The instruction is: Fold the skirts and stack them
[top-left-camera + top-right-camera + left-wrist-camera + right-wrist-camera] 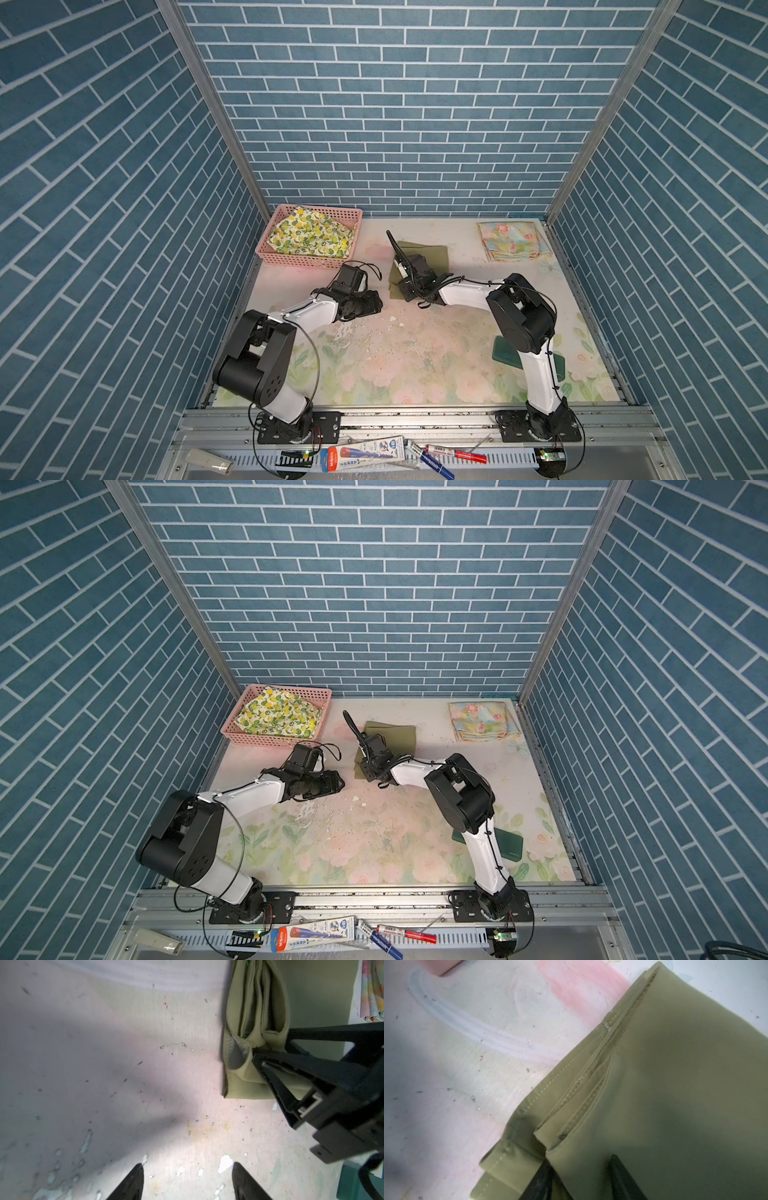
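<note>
We find the olive skirt (pixel 430 255) folded flat on the table (pixel 415 353), far middle. Its long axis appears to run near to far, and the stacked hems face the left gripper (pixel 188 1164), which stands wide over bare table. The right gripper (pixel 581 1167) straddles the near-left corner; we cannot tell whether it pinches. The lemon skirt (pixel 311 237) lies in the pink basket (pixel 291 259) at far left. The floral skirt (pixel 513 241) lies folded at far right. A green block (pixel 505 353) lies beneath the right arm.

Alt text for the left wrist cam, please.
The right tool straddles the layered edge of the folded olive skirt, which lies on the worn mat. The left tool, open, points at bare mat in the foreground.
</note>
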You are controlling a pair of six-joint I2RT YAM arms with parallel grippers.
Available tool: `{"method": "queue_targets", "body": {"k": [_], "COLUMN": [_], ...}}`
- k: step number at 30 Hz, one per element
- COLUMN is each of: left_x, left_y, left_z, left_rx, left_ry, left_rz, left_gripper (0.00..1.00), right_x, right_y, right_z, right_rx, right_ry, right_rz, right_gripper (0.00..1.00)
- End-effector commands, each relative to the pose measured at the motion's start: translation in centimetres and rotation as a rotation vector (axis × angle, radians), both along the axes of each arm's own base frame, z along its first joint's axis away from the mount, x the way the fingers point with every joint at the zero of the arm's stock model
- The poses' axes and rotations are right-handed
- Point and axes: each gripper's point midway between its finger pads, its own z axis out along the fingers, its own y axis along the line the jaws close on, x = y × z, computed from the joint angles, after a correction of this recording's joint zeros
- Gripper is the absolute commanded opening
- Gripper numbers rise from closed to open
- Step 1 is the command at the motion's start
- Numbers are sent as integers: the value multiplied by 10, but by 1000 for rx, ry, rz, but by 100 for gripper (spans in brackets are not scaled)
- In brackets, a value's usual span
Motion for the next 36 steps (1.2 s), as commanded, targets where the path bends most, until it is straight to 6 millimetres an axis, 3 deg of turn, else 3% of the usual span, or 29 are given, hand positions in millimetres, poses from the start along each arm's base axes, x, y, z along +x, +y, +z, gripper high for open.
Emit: {"method": "queue_targets", "body": {"k": [1, 4, 10, 21, 28, 36], "left_x": [-16, -21, -16, 2, 8, 12], "left_y": [10, 6, 5, 9, 5, 6], "left_z": [14, 28, 31, 26, 35, 39], "left_rx": [82, 97, 89, 76, 46, 51], "left_ry": [-7, -49, -65, -79, -109, -127], "left_rz": [-35, -42, -32, 36, 38, 50], "left_gripper": [69, 70, 70, 70, 69, 69], "right_x": [14, 16, 17, 10, 4, -4], "right_y": [9, 11, 13, 12, 13, 20], "right_z": [13, 20, 38, 66, 85, 66], "right_rx": [6, 20, 58, 129, 177, 203], "right_ry": [-53, -61, -78, -98, -102, -36], "right_rz": [-15, -24, -25, -20, -13, 2], "right_gripper": [28, 14, 1, 0, 0, 0]}}
